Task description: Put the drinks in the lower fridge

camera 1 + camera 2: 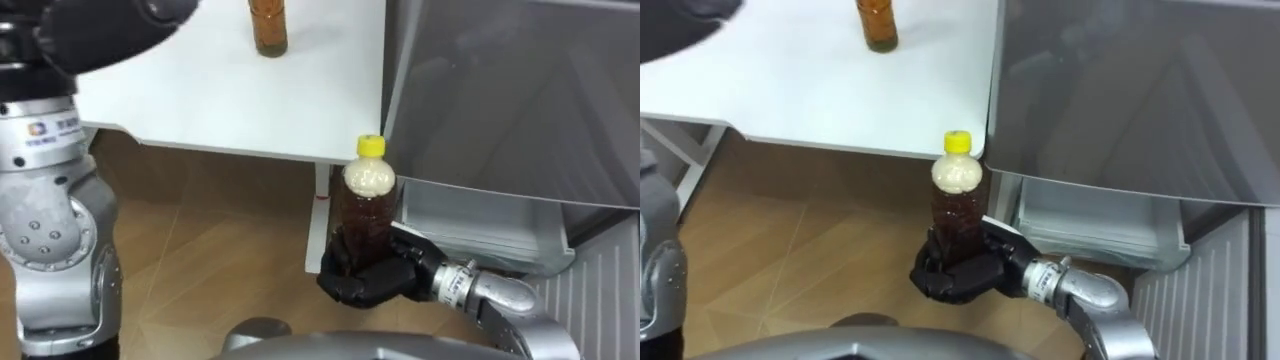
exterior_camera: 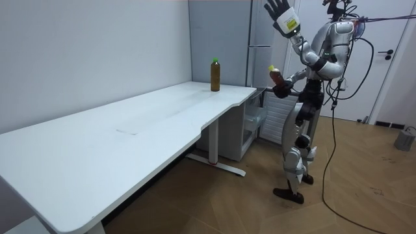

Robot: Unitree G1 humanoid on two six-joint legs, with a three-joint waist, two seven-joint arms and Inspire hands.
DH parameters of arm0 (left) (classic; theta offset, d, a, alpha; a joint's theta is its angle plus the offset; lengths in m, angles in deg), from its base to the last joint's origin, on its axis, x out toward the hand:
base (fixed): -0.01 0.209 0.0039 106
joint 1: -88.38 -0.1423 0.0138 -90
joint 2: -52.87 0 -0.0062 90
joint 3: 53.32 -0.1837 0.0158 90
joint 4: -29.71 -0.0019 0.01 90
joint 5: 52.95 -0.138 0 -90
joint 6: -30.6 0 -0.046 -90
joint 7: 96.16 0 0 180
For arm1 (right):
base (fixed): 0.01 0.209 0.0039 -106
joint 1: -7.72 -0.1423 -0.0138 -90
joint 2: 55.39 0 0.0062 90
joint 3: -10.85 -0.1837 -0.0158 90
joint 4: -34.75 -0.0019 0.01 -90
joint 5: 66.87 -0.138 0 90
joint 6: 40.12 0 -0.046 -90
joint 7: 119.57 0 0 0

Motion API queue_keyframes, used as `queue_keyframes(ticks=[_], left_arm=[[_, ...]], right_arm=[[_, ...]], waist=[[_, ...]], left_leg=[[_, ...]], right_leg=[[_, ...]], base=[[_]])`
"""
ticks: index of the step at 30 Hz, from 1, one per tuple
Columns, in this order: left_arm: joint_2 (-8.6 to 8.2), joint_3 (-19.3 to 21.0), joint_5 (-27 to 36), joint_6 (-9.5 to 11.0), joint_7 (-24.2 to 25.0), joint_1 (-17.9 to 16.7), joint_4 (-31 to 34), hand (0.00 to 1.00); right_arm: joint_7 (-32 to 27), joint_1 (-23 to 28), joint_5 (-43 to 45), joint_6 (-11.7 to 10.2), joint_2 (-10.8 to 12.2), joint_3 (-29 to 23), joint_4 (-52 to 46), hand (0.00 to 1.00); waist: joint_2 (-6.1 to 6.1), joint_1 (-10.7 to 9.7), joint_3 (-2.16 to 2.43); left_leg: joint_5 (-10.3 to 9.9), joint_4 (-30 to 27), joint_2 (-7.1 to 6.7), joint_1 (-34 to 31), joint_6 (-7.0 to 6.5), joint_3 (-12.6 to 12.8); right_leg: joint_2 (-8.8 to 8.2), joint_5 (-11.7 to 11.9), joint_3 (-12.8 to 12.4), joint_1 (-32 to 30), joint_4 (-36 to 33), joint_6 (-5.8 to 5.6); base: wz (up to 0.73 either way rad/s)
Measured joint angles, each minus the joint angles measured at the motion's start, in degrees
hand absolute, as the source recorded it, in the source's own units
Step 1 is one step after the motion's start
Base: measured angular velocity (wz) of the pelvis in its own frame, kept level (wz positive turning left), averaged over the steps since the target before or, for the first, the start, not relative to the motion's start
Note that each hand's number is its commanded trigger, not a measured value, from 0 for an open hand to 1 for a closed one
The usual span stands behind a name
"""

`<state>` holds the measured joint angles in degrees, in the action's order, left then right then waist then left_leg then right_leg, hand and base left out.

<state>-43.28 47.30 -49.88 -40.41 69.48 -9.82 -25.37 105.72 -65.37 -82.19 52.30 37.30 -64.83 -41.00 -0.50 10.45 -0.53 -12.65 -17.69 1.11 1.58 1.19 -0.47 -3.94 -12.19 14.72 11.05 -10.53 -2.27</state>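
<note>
White table meets the grey fridge on our right. We hold our right hand low by the fridge's open bottom, fingers curled round a yellow-capped bottle of brown drink, upright. Our left hand is raised overhead, fingers spread. A second bottle stands on the table, its top cut off in the eye views.

1 yellow-capped brown bottle upright in the right robot hand; 1 green-capped brown bottle upright on white table.
</note>
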Motion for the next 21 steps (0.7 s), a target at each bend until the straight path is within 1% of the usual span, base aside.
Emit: queue_keyframes(ticks=[3, 5, 6, 8, 9, 10, 11, 12, 13, 14, 16, 17, 19, 20, 21], left_arm=[[0.02, 3.3, 0.85, 0.13, -3.63, 0.05, -0.56, 0.0], [0.04, 4.32, 1.93, 0.2, -6.18, 0.04, -1.96, 0.0], [0.04, 4.86, 3.09, 0.17, -7.66, 0.02, -3.79, 0.0], [0.09, 5.95, 4.86, 0.06, -9.85, -0.17, -7.79, 0.0], [0.11, 6.67, 5.48, -0.25, -11.06, -0.62, -10.81, 0.0], [0.12, 7.44, 6.27, -0.6, -12.07, -1.84, -13.76, 0.0], [0.14, 7.76, 6.77, -0.99, -12.56, -2.61, -14.83, 0.0], [0.13, 7.87, 8.38, -2.08, -13.45, -3.9, -16.69, 0.0], [0.14, 7.84, 9.36, -3.02, -14.17, -4.88, -19.15, 0.0], [0.14, 7.84, 9.96, -3.37, -14.29, -5.36, -20.58, 0.0], [0.13, 7.66, 14.71, -5.14, -15.13, -6.75, -26.32, 0.0], [0.15, 7.51, 16.21, -5.56, -15.42, -6.82, -27.94, 0.0], [0.42, 6.55, 20.58, -6.73, -15.79, -7.07, -36.45, 0.0], [0.44, 6.16, 21.52, -6.85, -16.11, -7.22, -38.88, 0.0], [0.91, 4.81, 23.56, -7.21, -16.44, -7.22, -45.01, 0.0]], right_arm=[[-0.31, 1.25, 0.06, 0.2, -0.27, 0.0, 0.51, 1.0], [-0.57, 1.37, 0.06, 0.65, -0.33, 0.18, 0.34, 1.0], [-0.93, 1.35, 0.0, 1.2, -0.58, 0.07, 0.04, 1.0], [-1.48, 1.36, 0.05, 1.48, -0.68, -0.06, -0.66, 1.0], [-1.63, 1.38, 0.05, 1.48, -0.55, -0.05, -0.84, 1.0], [-1.75, 1.38, 0.04, 1.48, -0.66, -0.04, -0.84, 1.0], [-1.93, 1.38, 0.04, 1.48, -0.58, -0.04, -0.84, 1.0], [-2.27, 1.37, 0.03, 1.61, -0.5, -0.05, -0.84, 1.0], [-2.5, 1.35, -0.02, 2.4, -0.57, -0.04, -0.89, 1.0], [-2.74, 1.36, -0.03, 2.92, -0.62, -0.02, -0.92, 1.0], [-3.7, 1.33, -0.16, 4.59, -0.5, -0.06, -1.5, 1.0], [-3.94, 1.28, -0.25, 4.79, -0.45, -0.05, -1.53, 1.0], [-5.3, 0.85, -0.26, 5.82, -0.42, 0.2, -1.52, 1.0], [-5.74, 0.66, -0.25, 6.12, -0.3, 0.2, -1.52, 1.0], [-6.59, 0.19, -0.32, 6.62, -0.28, 0.31, -1.5, 1.0]], waist=[[-0.36, 0.86, 0.07], [-0.38, 1.3, 0.07], [-0.45, 1.78, 0.09], [-0.41, 2.3, 0.09], [-0.51, 2.53, -0.06], [-0.35, 2.67, 0.08], [-0.2, 2.61, 0.19], [0.04, 2.64, 0.25], [0.18, 2.91, 0.32], [0.21, 3.06, 0.36], [0.26, 3.68, 0.34], [0.33, 3.65, 0.34], [0.3, 4.05, 0.34], [0.38, 4.18, 0.36], [0.34, 3.95, 0.32]], left_leg=[[0.01, -0.03, -0.03, 0.02, 0.0, 0.02], [0.03, 0.02, -0.04, 0.1, 0.03, 0.02], [0.08, 0.13, -0.03, 0.24, 0.08, 0.09], [0.24, 0.39, -0.05, 0.51, 0.09, 0.1], [0.32, 0.66, -0.13, 0.93, 0.11, 0.04], [0.34, 0.91, -0.17, 1.15, 0.14, 0.05], [0.36, 0.98, -0.21, 1.11, 0.15, -0.04], [0.36, 1.04, -0.26, 1.05, 0.15, -0.1], [0.36, 1.05, -0.38, 1.14, 0.14, -0.17], [0.36, 1.03, -0.43, 1.33, 0.14, -0.15], [0.35, 1.42, -0.5, 1.65, 0.13, -0.07], [0.36, 1.47, -0.49, 1.71, 0.14, -0.06], [0.36, 2.31, -0.49, 2.07, 0.14, 0.06], [0.36, 2.37, -0.49, 2.12, 0.14, 0.12], [0.36, 2.41, -0.5, 2.21, 0.14, 0.16]], right_leg=[[-0.02, 0.0, 0.01, 0.06, 0.01, 0.01], [-0.01, 0.0, -0.09, 0.06, -0.02, 0.0], [0.0, 0.0, -0.26, 0.07, 0.01, 0.01], [0.01, 0.0, -0.27, 0.3, 0.18, 0.01], [0.05, 0.02, -0.2, 1.01, 0.9, 0.06], [0.06, 0.04, -0.18, 1.25, 1.27, 0.09], [0.06, 0.05, -0.06, 1.31, 1.62, 0.11], [0.07, 0.09, -0.02, 1.42, 1.88, 0.18], [0.01, 0.09, -0.03, 1.55, 1.9, 0.18], [-0.05, 0.09, -0.08, 1.63, 1.89, 0.16], [-0.11, 0.05, -0.19, 1.76, 2.01, 0.11], [-0.1, 0.05, -0.22, 1.73, 2.01, 0.1], [-0.12, 0.02, -0.44, 1.73, 1.99, 0.06], [-0.14, 0.01, -0.44, 1.77, 1.99, 0.05], [-0.17, 0.01, -0.45, 1.8, 1.98, 0.04]], base=[[0.0], [0.0], [0.0], [0.0], [0.0], [0.04], [0.03], [0.06], [0.04], [0.0], [-0.02], [0.0], [-0.04], [-0.04], [0.0]])
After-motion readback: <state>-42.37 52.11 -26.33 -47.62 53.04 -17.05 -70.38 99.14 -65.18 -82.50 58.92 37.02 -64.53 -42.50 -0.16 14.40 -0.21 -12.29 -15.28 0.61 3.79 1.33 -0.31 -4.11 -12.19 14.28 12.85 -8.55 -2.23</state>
